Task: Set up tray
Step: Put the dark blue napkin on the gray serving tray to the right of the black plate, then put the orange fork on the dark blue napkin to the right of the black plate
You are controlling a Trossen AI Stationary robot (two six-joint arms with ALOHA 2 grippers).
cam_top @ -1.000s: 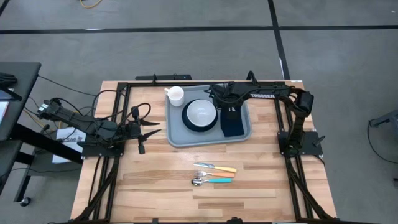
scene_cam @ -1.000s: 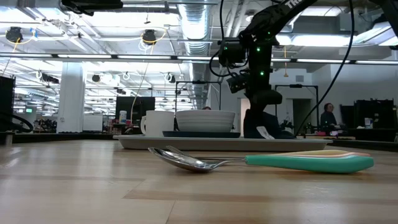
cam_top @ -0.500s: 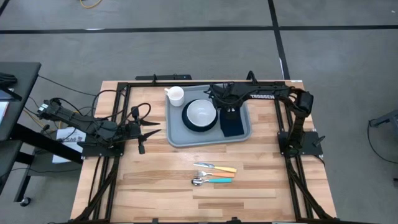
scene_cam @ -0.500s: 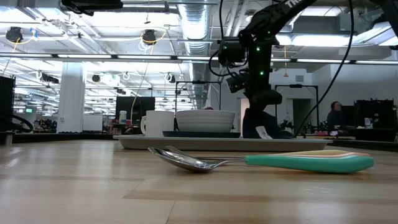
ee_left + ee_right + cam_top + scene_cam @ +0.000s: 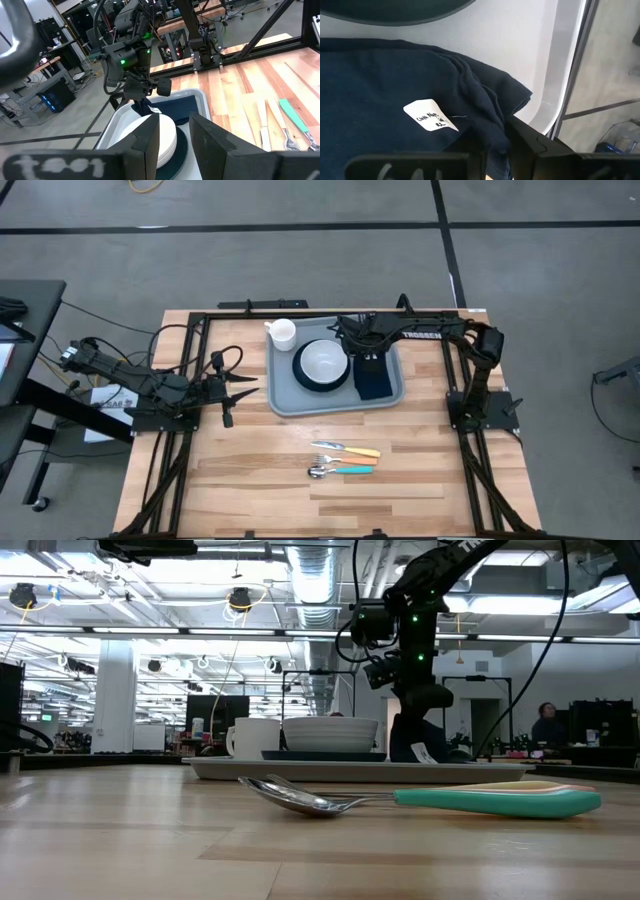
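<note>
The grey-blue tray [image 5: 285, 395] lies at the table's far middle. On it stand a white mug [image 5: 282, 332] and a white bowl [image 5: 322, 362] on a dark teal plate [image 5: 303, 376]. A navy napkin [image 5: 374, 385] with a white tag [image 5: 431, 119] lies flat on the tray's right part. My right gripper [image 5: 368, 360] stands over the napkin's far end, slightly open around it. My left gripper [image 5: 240, 395] waits open, left of the tray. A knife, a fork and a teal-handled spoon [image 5: 345, 470] lie on the wood near the front. My right gripper has a bunched fold of the napkin [image 5: 487, 127] at its far end loose between its two parted fingers, coming from above and pointing down. The cloth rises in a ridge up to the fingers [image 5: 412, 735], while the rest lies flat on the tray [image 5: 525, 45].
A black frame [image 5: 300, 313] runs along the table's far edge and both sides. The cutlery [image 5: 420, 800] lies on bare wood toward the near edge. The mug [image 5: 252, 737] and bowl [image 5: 330, 732] stand close to the napkin's left.
</note>
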